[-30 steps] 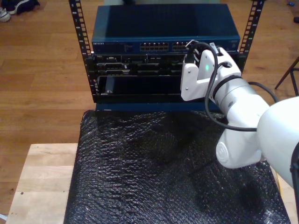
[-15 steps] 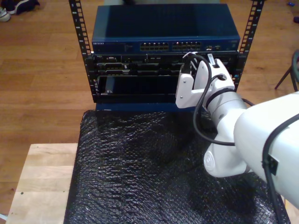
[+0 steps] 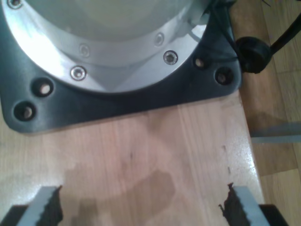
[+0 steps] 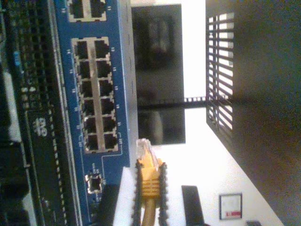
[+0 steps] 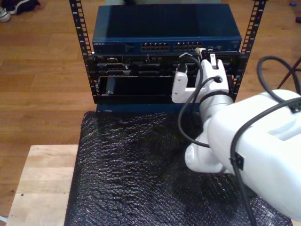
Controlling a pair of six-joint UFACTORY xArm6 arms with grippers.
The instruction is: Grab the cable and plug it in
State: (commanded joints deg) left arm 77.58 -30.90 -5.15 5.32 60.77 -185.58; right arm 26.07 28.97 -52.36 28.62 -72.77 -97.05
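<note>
Shifted toward the exterior view's left and closer to the rack since a second ago: my second gripper (image 5: 203, 52), white, now up against the port row of the blue rack-mounted network switch (image 5: 164, 46). Clamped between the dark serrated jaws of my second gripper (image 4: 149, 181): the long thin yellow-orange network cable (image 4: 149, 188), held by the boot just behind its small clear plastic plug (image 4: 143, 147). Plug tip near the lower corner of a block of empty ports (image 4: 96, 94) on the switch face (image 4: 122, 75), not yet seated in any port as far as the second wrist view shows. Below the switch, black rack units (image 5: 136, 66) inside a black perforated rack frame (image 5: 80, 33). In front of the rack, black bubble wrap (image 5: 131, 174) spread over a light wooden surface (image 5: 42, 183). Thick black robot-arm cable (image 5: 188, 117) looping along the white arm (image 5: 254, 146). My first gripper (image 3: 141, 212) held with jaws apart and nothing between them, serrated fingertips (image 3: 47, 207) over pale wood (image 3: 150, 160), facing a round silver arm base on a black mounting plate (image 3: 117, 101).
</note>
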